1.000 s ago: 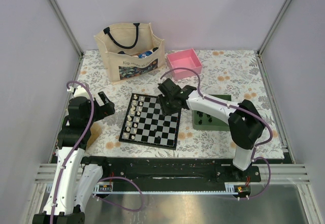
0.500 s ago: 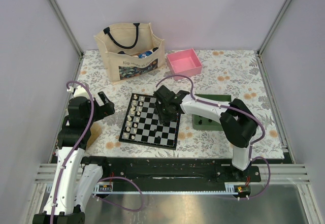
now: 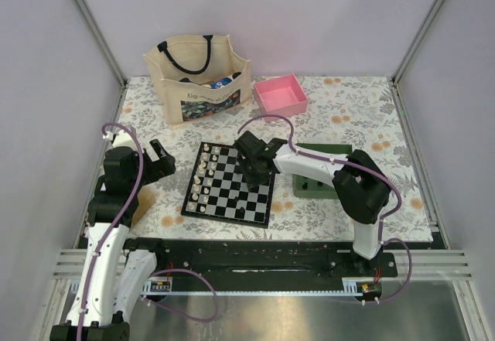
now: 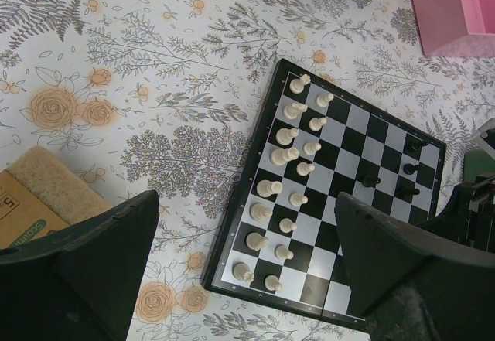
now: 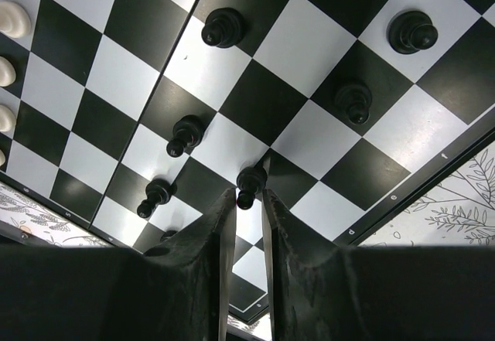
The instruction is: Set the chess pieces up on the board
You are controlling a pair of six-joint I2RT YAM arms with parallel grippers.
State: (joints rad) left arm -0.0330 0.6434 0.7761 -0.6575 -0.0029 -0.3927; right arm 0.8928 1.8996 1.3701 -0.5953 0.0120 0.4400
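Observation:
The board [image 3: 232,196] lies mid-table, with cream-white chessmen [image 3: 203,175] in two rows along its left side. My right gripper [image 3: 256,173] is low over the board's right half. In the right wrist view its fingers [image 5: 247,196] are close together on a black pawn [image 5: 250,182] standing on a square near the board's edge. Several other black pieces [image 5: 186,134] stand on nearby squares of the board [image 5: 309,63]. More black pieces [image 3: 308,177] sit in the green tray [image 3: 340,190]. My left gripper [image 3: 158,159] is open and empty over the cloth left of the board [image 4: 363,124].
A cream tote bag [image 3: 197,74] and a pink box [image 3: 281,93] stand at the back. A cardboard piece with a tan sponge [image 4: 39,198] lies by the left gripper [image 4: 244,202]. The right arm spans from the tray to the board.
My right gripper has moved slightly toward the front of the table and come down over the board with the black pawn. The left arm has not moved.

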